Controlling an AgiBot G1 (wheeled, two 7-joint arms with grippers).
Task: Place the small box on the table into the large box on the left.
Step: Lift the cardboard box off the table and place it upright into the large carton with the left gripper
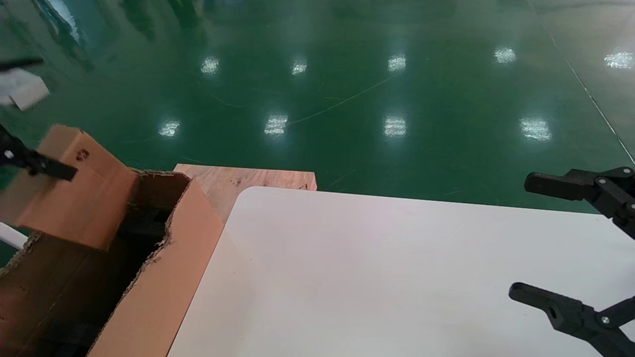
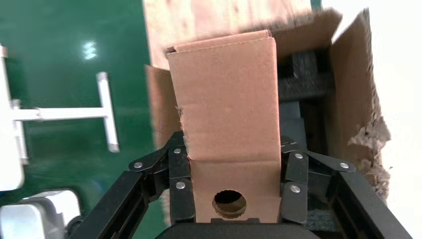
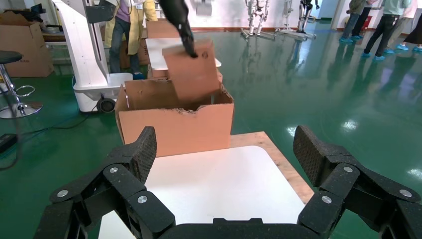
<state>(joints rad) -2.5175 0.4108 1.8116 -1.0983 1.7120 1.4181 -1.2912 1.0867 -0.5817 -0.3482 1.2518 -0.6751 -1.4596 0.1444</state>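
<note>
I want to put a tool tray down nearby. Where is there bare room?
The table is bare from the large box across to the open right gripper. It is crowded at the box, where the left gripper holds the small box over its opening.

Large box [image 1: 163, 277] mouth open upward, ragged rim; dark foam blocks [image 2: 303, 82] fill part of the inside. Small box [image 2: 224, 99], gripped in left claw [image 2: 231, 186], hangs over the opening. Right claw [image 1: 560, 243], fingers spread, over the worktop [image 1: 377, 277] near its right edge.
</note>
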